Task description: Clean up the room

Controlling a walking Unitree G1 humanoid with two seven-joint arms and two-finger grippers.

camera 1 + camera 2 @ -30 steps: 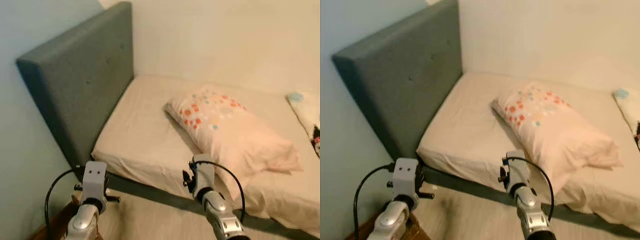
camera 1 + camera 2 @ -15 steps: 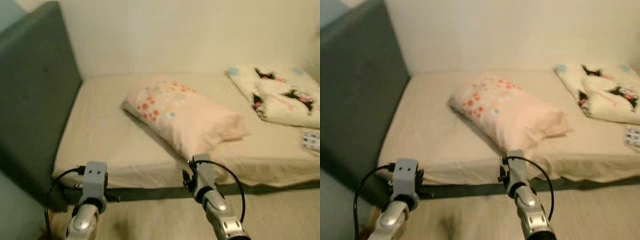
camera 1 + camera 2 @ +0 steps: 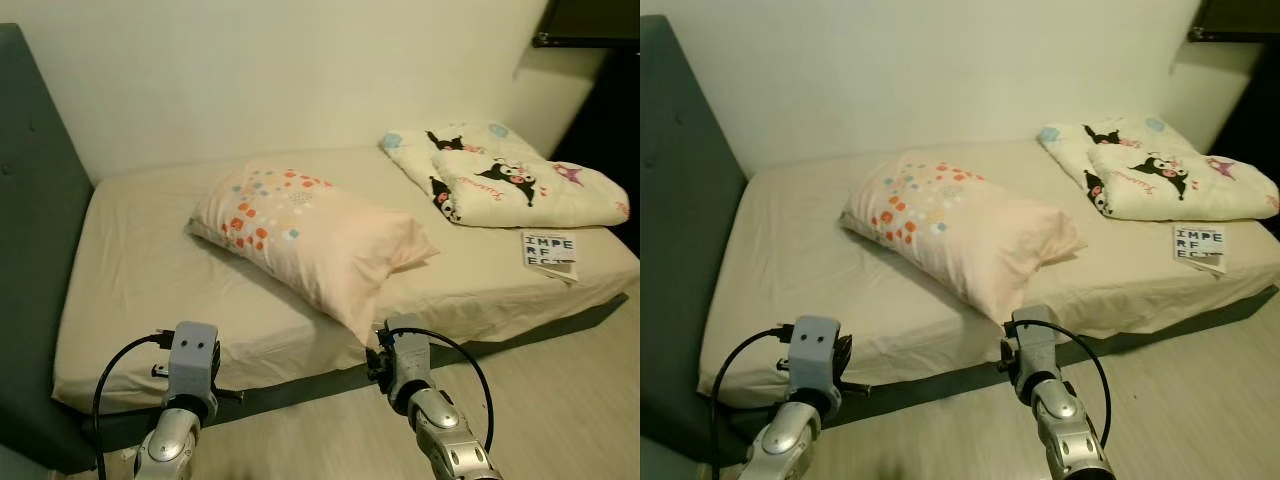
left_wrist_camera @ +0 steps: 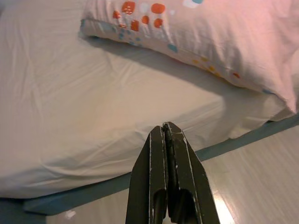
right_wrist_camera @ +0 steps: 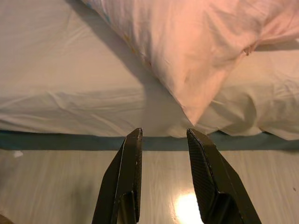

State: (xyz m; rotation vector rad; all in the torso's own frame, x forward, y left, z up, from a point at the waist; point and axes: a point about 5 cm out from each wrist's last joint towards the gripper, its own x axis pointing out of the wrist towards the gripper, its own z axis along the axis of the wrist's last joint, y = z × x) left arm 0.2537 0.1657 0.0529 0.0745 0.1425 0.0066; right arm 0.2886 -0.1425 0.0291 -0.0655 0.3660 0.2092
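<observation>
Head cam has swung right since half a second ago: the grey headboard (image 3: 35,250) now sits at the left edge, and the whole folded cartoon blanket (image 3: 510,178) shows at the far right of the bed (image 3: 140,290), a printed card (image 3: 549,254) just beside it. Spotted pillow (image 3: 310,235) lies mid-bed.

Left wrist cam: left gripper (image 4: 164,135) pressed together over the floor, near the mattress edge.

Right wrist cam: right gripper (image 5: 163,137) spread apart, below the pillow's corner.

Soft cloth pillow (image 3: 315,235) on matt wrinkled sheet (image 3: 130,270); glossy wood-look floor (image 3: 560,400).
</observation>
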